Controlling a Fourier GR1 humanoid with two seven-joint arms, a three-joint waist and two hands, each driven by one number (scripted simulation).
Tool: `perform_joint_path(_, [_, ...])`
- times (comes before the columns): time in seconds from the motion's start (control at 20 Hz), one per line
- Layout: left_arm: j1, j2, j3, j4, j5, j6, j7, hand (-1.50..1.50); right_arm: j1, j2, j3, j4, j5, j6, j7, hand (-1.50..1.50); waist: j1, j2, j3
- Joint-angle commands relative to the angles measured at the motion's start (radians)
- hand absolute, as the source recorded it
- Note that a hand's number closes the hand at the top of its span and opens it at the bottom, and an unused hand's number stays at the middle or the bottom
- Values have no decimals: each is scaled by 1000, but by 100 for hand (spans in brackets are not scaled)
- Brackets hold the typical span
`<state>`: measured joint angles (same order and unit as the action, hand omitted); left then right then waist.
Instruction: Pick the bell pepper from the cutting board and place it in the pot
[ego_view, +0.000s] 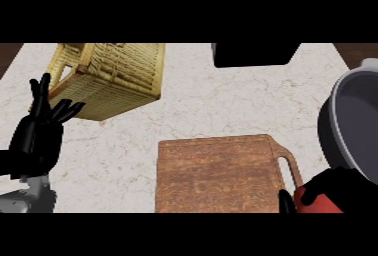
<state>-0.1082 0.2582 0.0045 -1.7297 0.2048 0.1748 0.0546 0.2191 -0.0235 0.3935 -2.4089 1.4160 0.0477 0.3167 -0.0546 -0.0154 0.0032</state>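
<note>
Head view, one frame.

Right hand (328, 192): near right corner of the scene, just right of the cutting board's handle. Its black fingers (285, 201) are curled round the bell pepper (311, 201), a red object only partly visible between fingers and palm. The pepper is therefore off the board surface, held in the right hand beside the handle, near the pot's near rim but not inside it.

Cutting board (214, 175): brown wood, flat on the worktop (221, 105), near centre, handle loop pointing right. Its top surface shows bare.

Pot (347, 125): grey, with dark outer wall, at the right edge, partly cut off by the frame. Interior visible as plain grey.

Left hand (37, 135): at the left edge, fingers straight and pointing up, open, holding nothing, resting.

Wicker basket (111, 77): yellow, far left, lying tilted on the worktop, just right of the left hand's fingertips.

Dark object (255, 54): black, at the far edge, centre right; identity cannot be told.

Worktop: pale marble pattern.
</note>
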Motion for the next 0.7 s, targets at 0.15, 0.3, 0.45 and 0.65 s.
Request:
perform_joint_path(0.15, [-128,6,43,137,-17,10,7,0,88,-78,-293,-160,-165,81,-8,150,30,17,-2])
perform_joint_path(0.3, [-96,-2,26,114,-17,-2,-2,0,14,-99,-485,-103,-291,138,-42,150,33,17,-1])
perform_joint_path(0.45, [-115,0,29,102,-24,17,33,0,10,-132,-615,-63,-363,162,-104,150,24,15,-1])
perform_joint_path(0.65, [-77,-38,-2,78,-38,32,9,0,-98,-154,-805,139,-494,102,-178,150,30,15,1])
